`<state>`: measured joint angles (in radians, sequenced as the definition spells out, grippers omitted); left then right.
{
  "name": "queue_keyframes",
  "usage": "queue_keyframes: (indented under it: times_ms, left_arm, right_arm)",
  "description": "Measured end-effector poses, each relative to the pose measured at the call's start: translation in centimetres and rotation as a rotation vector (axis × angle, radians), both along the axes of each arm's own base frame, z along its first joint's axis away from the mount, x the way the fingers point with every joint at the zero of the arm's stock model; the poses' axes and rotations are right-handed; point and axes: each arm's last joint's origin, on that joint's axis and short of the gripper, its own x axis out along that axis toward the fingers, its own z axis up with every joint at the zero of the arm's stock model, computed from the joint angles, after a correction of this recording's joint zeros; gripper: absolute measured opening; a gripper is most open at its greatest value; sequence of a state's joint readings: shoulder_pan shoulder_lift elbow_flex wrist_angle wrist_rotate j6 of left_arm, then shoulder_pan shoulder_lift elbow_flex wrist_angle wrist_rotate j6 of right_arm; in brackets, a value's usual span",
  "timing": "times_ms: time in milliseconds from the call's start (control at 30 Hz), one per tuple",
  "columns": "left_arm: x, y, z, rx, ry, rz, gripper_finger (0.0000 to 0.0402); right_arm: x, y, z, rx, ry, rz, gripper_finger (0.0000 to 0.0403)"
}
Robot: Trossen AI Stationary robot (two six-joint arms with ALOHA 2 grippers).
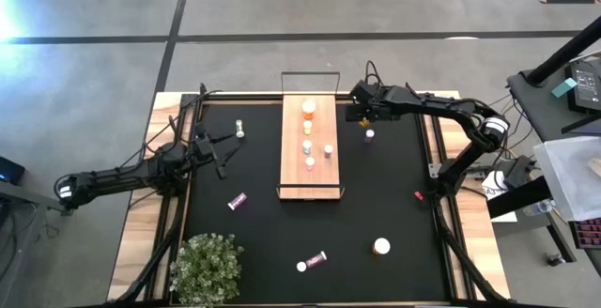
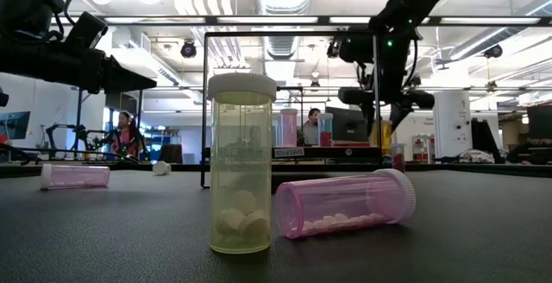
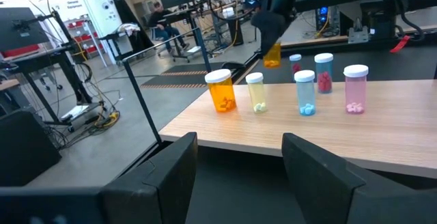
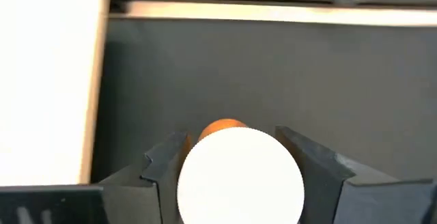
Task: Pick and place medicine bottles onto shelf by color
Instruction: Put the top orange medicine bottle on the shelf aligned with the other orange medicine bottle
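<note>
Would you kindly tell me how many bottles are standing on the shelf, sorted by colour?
orange bottle: 1
pale yellow bottle: 1
blue bottles: 2
pink bottle: 1
Total on the shelf: 5
The right tool holds an amber bottle beside the shelf, not counted.

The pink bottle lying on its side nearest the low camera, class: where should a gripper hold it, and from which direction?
Grip the pink bottle across its cylindrical body, at mid-length, clear of the wider white cap. Come from straight above, fingers either side of its width: it lies flat on the mat and could roll.
</note>
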<state>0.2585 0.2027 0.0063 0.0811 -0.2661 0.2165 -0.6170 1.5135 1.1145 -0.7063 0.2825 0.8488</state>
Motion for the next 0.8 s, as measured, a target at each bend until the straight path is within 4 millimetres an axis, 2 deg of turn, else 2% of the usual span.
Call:
queue_keyframes:
  times_ms: [333,567,800]
  left_arm:
    - [0.0,0.0,0.0,0.0,0.0,0.0,0.0199]
    - [0.0,0.0,0.0,0.0,0.0,0.0,0.0199]
    - [0.0,0.0,0.0,0.0,0.0,0.0,0.0199]
  right_arm:
    - [1.8,-0.2,1.0,-0.071,-0.08,0.3,0.0185]
    - [2.9,0.5,1.3,-0.13,-0.092,0.401,0.0198]
    - [4.2,1.9,1.5,-0.191,-0.083,0.545,0.0185]
